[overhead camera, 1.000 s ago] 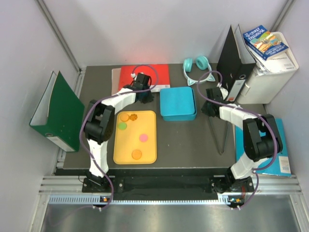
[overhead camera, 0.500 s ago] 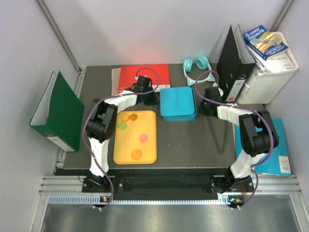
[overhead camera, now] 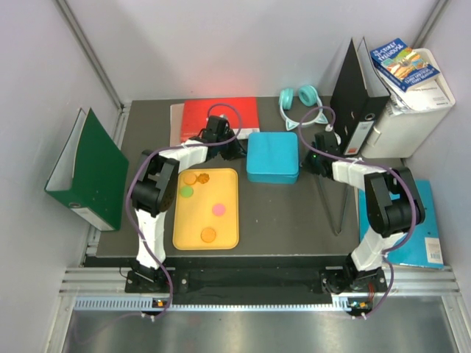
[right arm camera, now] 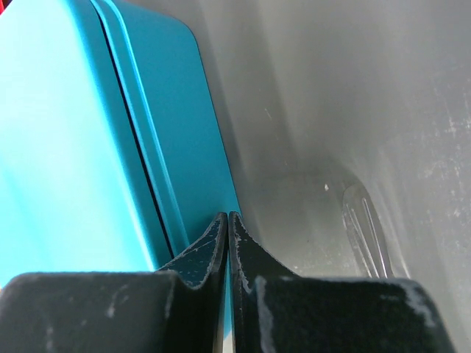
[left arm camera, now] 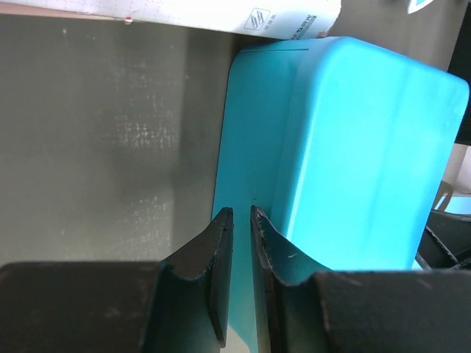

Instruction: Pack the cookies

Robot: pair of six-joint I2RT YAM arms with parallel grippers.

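Five cookies [overhead camera: 218, 209] lie on the yellow tray [overhead camera: 229, 187], left of the teal box [overhead camera: 272, 156] on the bench [overhead camera: 294, 213]. At the box's left rim, the left end effector [left arm camera: 240, 215] presses against the side, its fingers a narrow gap apart. The right end effector [right arm camera: 227, 218], fully closed, sits at its right edge.

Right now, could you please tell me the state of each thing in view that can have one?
Teal box: closed, lid on.
Cookies: loose on the yellow tray.
Left gripper: nearly closed at the box's left side; empty.
Right gripper: shut, empty, tips at the box's right side.
Black binder: upright, spread open.
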